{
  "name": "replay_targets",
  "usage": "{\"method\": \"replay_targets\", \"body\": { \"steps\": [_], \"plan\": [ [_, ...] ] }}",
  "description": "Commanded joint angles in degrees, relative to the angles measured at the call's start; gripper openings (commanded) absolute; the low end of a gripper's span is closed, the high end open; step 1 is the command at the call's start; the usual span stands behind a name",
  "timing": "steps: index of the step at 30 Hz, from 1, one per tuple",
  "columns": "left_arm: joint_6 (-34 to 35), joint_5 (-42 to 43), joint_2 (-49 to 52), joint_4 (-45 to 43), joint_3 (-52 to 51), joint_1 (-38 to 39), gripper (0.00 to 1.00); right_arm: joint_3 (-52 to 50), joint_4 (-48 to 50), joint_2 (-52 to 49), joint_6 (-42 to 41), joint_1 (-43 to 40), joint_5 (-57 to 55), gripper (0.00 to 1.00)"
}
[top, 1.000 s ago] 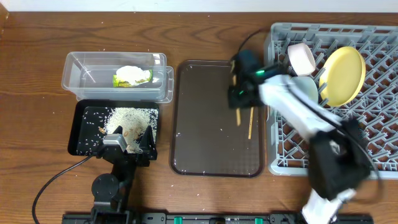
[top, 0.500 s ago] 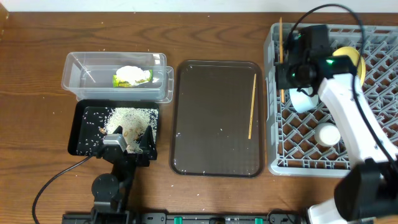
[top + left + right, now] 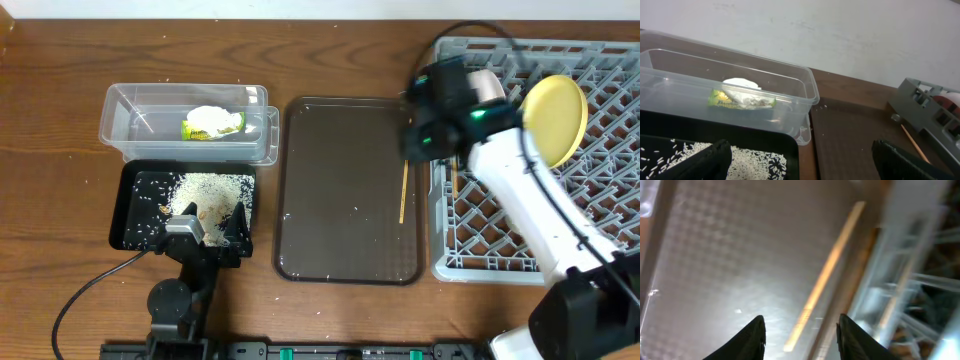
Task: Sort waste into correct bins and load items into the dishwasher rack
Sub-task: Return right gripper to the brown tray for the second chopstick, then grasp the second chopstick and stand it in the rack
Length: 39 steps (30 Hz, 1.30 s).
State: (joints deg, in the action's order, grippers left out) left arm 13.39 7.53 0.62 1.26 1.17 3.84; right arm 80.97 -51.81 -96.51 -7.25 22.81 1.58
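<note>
Right claw (image 3: 800, 326), spread wide and empty, hovers over the thin, stiff, roll-prone chopstick (image 3: 403, 190); pinch mid-shaft.

A clear tub (image 3: 130, 135) holds a green-and-yellow snack wrapper (image 3: 228, 127) with crumpled white paper (image 3: 207, 115) on it. Just below it, the black tray-bin (image 3: 135, 210) holds rice scraps (image 3: 212, 186), and the left gripper (image 3: 212, 216) sits over its near edge. One chopstick (image 3: 403, 192) lies on the brown serving tray (image 3: 340, 200) near its right edge. The right gripper (image 3: 413, 140) hovers over that edge, beside the grey dishwasher rack (image 3: 600, 150), where a yellow plate (image 3: 553, 120) stands on edge.
</note>
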Motion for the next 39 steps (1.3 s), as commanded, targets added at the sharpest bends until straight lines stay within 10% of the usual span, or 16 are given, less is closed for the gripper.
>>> {"method": "replay_targets", "body": {
  "steps": [1, 12, 17, 20, 39],
  "plan": [
    [-0.9, 0.83, -0.39, 1.73, -0.94, -0.28, 0.92, -2.03, -0.31, -3.21, -9.05, 4.26, -8.17, 0.46],
    [-0.9, 0.83, -0.39, 1.73, -0.94, -0.28, 0.92, -3.63, 0.39, -17.22, -19.93, 5.57, -14.51, 0.53],
    [-0.9, 0.83, -0.39, 1.75, -0.94, -0.28, 0.92, -3.65, 0.63, -21.31, -17.27, 4.79, -5.68, 0.4],
    [-0.9, 0.83, -0.39, 1.73, -0.94, -0.28, 0.92, -3.61, 1.22, -22.16, -17.16, 4.79, -5.62, 0.09],
    [-0.9, 0.83, -0.39, 1.73, -0.94, -0.28, 0.92, -1.05, 3.37, 6.23, -1.84, -10.8, -3.67, 0.01]
  ]
}}
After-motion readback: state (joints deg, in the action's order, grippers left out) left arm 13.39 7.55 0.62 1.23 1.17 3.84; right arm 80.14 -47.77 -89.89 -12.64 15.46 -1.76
